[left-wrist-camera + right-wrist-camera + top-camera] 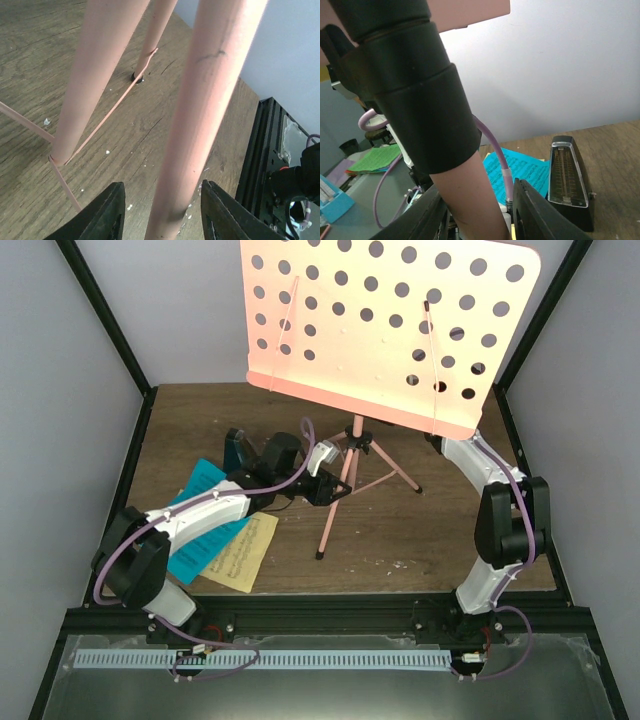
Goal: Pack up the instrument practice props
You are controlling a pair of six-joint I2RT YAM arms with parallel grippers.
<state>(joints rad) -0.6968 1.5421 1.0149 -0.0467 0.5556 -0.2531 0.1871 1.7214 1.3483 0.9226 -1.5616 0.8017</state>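
The pink music stand (pixel 390 330) stands in the middle of the table (pixel 440 535). The left gripper (pixel 162 186) is spread wide, with one pink leg (pixel 200 110) between its fingers, not squeezed. The right gripper (pixel 477 194) is spread around the pole (pixel 470 207) under a black collar (pixel 415 115); it may be touching. The right wrist view shows the black metronome (pixel 567 180) best, standing beside the blue page (pixel 520 172). A yellow page (pixel 243 555) lies by the left arm.
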